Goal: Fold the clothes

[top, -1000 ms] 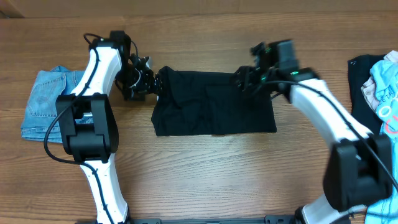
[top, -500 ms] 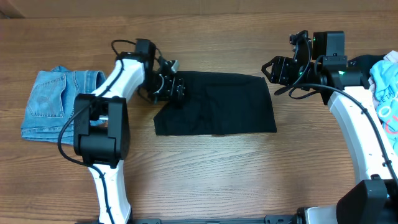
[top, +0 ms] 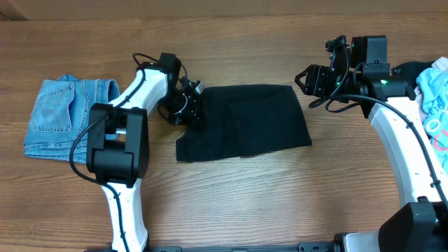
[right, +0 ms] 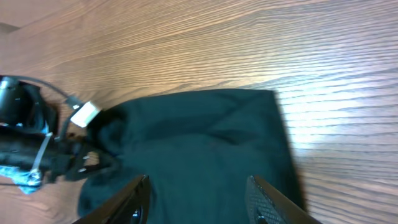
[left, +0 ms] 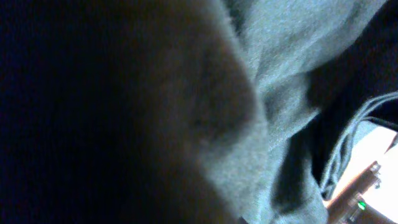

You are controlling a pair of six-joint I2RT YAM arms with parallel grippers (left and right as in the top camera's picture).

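Note:
The large black garment (top: 245, 122) of the clothes lies flat mid-table, its left edge bunched. My left gripper (top: 189, 108) is shut on that bunched left edge; in the left wrist view dark fabric (left: 280, 93) fills the frame and hides the jaws. My right gripper (top: 308, 80) hovers open, off the garment's upper right corner and apart from it. The right wrist view looks down on the garment (right: 199, 143) between the spread fingers (right: 134, 199), with nothing in them (right: 199, 205).
Folded blue jeans (top: 59, 115) lie at the left edge. At the far right another black piece (top: 404, 87) and a pale-blue printed one (top: 434, 98) sit in a pile beside my right arm. Bare wood table (top: 245, 196) shows in front.
My left gripper moved onto the garment's left edge and closed on it, skewing the cloth slightly. My right gripper drew back to the right off the garment and then held still.

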